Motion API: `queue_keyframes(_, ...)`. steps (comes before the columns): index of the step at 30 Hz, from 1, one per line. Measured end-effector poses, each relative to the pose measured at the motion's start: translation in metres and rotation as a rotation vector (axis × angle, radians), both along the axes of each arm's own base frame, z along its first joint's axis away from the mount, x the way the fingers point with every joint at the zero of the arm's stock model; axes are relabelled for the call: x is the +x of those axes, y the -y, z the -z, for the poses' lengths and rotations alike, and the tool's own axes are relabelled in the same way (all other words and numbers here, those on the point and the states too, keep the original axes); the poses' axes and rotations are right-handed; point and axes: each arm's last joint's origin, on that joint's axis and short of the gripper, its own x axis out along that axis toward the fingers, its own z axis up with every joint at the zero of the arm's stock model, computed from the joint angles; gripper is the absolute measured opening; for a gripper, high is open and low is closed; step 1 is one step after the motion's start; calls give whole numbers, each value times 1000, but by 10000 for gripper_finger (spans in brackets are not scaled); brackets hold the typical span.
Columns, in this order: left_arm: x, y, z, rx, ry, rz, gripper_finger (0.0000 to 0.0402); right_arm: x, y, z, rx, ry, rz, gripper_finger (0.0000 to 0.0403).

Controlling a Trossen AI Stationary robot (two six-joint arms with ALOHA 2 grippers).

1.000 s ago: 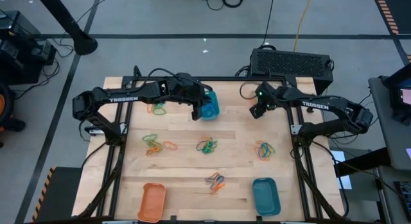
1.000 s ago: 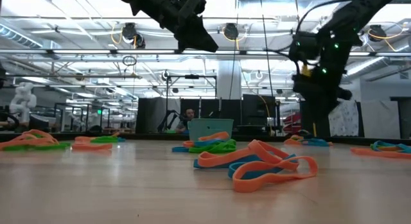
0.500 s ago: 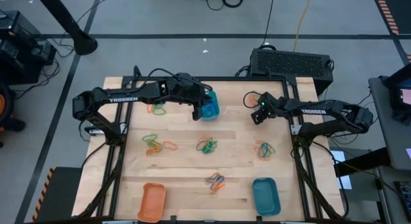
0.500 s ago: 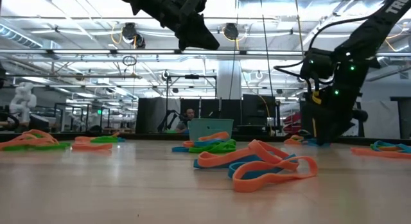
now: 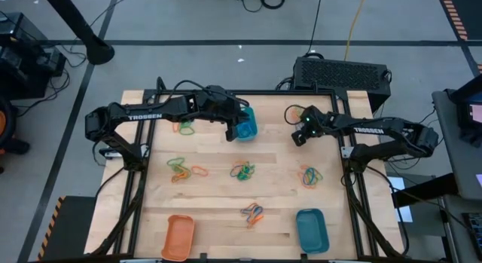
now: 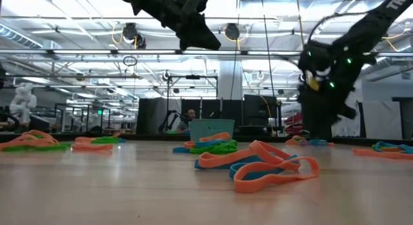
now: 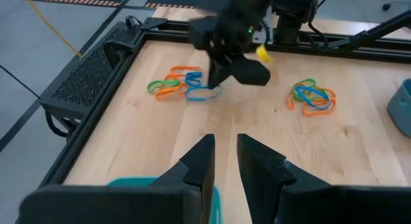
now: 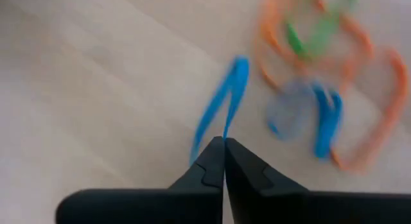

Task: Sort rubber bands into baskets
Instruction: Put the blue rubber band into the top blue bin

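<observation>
My right gripper (image 8: 223,142) is down at a pile of orange, green and blue rubber bands (image 7: 183,86) by the table's far right corner, shut on a blue rubber band (image 8: 221,102). In the high view this gripper (image 5: 298,138) covers part of the pile. My left gripper (image 7: 225,156) hangs high above a teal basket (image 5: 247,124) at the far middle. A narrow gap shows between its fingers, with nothing in it. An orange basket (image 5: 178,237) and a second teal basket (image 5: 312,230) stand along the near edge. My right gripper pinches the blue rubber band at one end of its loop (image 8: 226,131) between the very ends of its two fingers. The fingers slant steeply down from above. The band runs away from the fingertips as a narrow, drawn-out loop, with its far end toward the pile.
More piles of rubber bands lie on the wood at the far left (image 5: 184,127), left middle (image 5: 181,170), centre (image 5: 242,171), right (image 5: 310,176) and near middle (image 5: 254,214). A black perforated box (image 5: 343,73) stands just beyond the far right edge.
My right gripper has come down and a little toward the near edge, onto the far right pile, tipping more steeply downward. My left gripper has stayed above the teal basket.
</observation>
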Motion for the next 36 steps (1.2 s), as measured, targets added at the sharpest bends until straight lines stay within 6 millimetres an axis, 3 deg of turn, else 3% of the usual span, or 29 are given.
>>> queue_keyframes(8, -3, 5, 17, -17, -37, 60, 75, 28, -17, -51, -21, 225, -245, 1)
queue_keyframes(13, -2, 7, 33, 17, -2, 85, 75, 44, -35, -73, -58, 315, -354, 0)
queue_keyframes(18, 12, 10, 38, -70, 123, 112, 75, 56, -52, -83, -87, 393, -445, 0)
queue_keyframes(27, 36, 7, 65, -219, 135, 181, 82, 63, -67, -88, -106, 456, -511, 0)
queue_keyframes(36, 53, 3, 82, -452, 220, 89, 181, 64, -69, -89, -108, 461, -519, 0)
